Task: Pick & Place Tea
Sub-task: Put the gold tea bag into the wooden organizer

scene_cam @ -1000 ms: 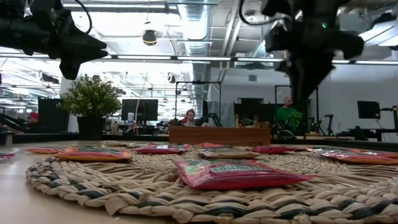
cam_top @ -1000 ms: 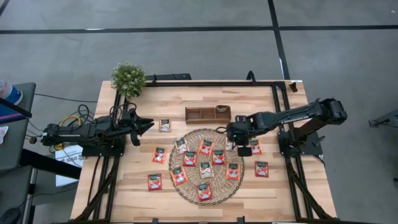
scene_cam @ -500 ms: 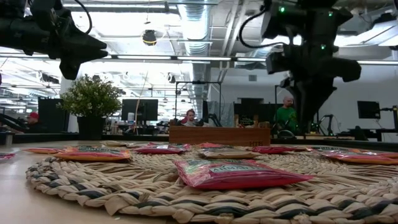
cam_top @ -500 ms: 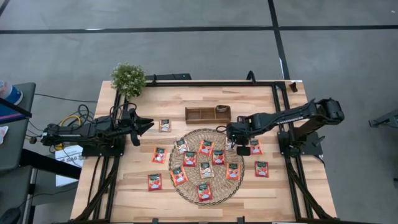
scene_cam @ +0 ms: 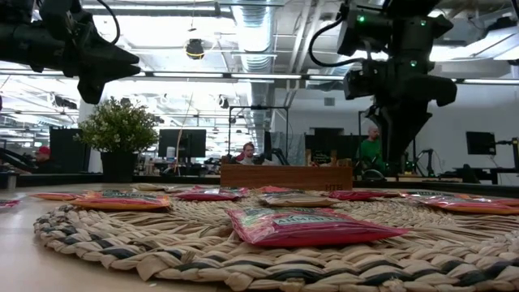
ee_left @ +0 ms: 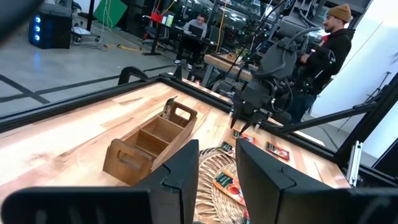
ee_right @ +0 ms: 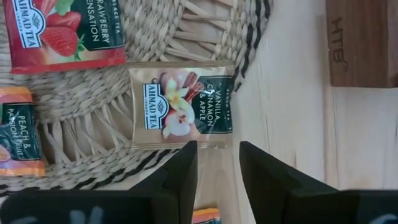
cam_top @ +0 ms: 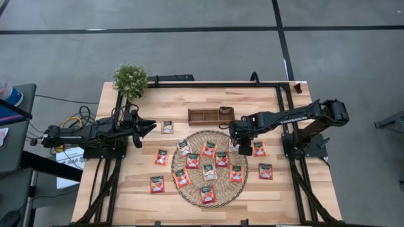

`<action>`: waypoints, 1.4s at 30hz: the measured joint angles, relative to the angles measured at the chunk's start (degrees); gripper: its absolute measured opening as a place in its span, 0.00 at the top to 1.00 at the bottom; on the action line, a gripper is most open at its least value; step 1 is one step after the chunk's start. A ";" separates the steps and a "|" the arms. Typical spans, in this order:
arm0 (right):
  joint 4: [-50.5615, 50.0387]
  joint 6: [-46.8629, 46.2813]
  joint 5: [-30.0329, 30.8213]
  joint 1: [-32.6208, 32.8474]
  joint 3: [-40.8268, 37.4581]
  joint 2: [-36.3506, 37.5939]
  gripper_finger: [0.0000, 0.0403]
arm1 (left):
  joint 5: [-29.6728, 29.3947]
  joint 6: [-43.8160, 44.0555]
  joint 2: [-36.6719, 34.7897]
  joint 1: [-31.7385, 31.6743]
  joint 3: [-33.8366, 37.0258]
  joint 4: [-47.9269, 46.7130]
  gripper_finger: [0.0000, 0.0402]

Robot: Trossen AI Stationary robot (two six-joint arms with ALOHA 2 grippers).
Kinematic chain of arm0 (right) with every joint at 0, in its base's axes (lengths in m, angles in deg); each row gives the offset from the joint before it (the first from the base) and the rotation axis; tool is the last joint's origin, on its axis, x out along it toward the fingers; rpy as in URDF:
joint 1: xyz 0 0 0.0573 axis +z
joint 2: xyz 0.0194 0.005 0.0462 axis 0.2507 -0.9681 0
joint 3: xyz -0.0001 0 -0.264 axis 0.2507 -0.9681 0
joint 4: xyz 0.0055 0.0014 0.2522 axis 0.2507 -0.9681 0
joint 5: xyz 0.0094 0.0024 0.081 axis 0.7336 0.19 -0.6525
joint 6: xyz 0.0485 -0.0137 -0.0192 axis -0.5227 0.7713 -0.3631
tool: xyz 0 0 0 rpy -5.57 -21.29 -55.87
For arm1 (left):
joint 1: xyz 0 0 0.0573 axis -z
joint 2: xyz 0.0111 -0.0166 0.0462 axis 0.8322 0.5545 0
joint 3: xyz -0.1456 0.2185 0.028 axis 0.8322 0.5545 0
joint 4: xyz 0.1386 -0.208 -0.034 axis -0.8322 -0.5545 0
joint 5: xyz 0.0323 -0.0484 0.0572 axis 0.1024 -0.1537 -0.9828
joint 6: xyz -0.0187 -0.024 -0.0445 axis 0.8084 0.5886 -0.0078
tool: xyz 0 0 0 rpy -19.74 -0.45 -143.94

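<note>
Change: since half a second ago the right hand [cam_top: 237, 142] is being carried a little toward the wooden tray [cam_top: 211, 116], now above the mat's far right edge; the left arm is being kept unmoved.
Right hand: it is being held above the round woven mat [cam_top: 208, 189], fingers [ee_right: 180, 168] parted and gripping nothing (the gap between them is seen clear in the right wrist view).
Beneath it: a pale beige vanilla sachet [ee_right: 181, 107] is lying flat on the mat's rim, just beyond the fingertips.
Tea: the sachets [cam_top: 208, 149] are being left spread flat, most on the mat, several on the bare bench [cam_top: 126, 189] to either side, one [cam_top: 167, 127] near the left hand.
Left hand: the left hand [cam_top: 150, 127] is being held raised at the bench's left side, fingers [ee_left: 186, 168] a little apart, empty.
Tray: it is standing beyond the mat, apart from it.
Plant: a potted plant [cam_top: 130, 80] is standing at the far left corner.
</note>
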 joint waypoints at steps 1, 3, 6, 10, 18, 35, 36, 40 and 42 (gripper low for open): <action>-0.02 0.01 -0.01 0.02 0.00 0.00 0.72 | 0.00 -0.01 0.00 0.00 0.00 0.00 0.76; 0.00 0.04 -0.04 0.08 0.00 0.00 0.72 | 0.00 -0.03 0.00 0.00 0.00 0.02 0.76; 0.00 0.09 -0.06 0.10 0.00 0.00 0.71 | 0.00 -0.03 0.00 0.00 0.00 0.00 0.76; 0.00 0.13 -0.18 0.10 0.00 0.00 0.64 | 0.00 -0.03 0.00 0.00 0.00 0.00 0.76; 0.25 0.17 -0.09 0.08 0.00 0.02 0.36 | 0.00 -0.03 0.00 0.00 0.00 0.00 0.76; 4.20 1.80 -0.46 0.78 0.00 0.04 0.27 | 0.00 -0.03 0.00 0.00 0.00 -0.23 0.76; 4.57 2.04 -0.50 0.48 0.00 0.04 0.27 | 0.00 -0.03 0.00 0.00 0.00 -0.22 0.76; 4.78 2.15 -0.52 -0.97 0.00 0.04 0.28 | 0.00 -0.03 0.00 0.00 0.00 -0.22 0.76; 5.83 2.12 -0.80 -1.66 -0.63 0.04 0.28 | 0.00 -0.03 0.00 0.00 0.00 -0.22 0.76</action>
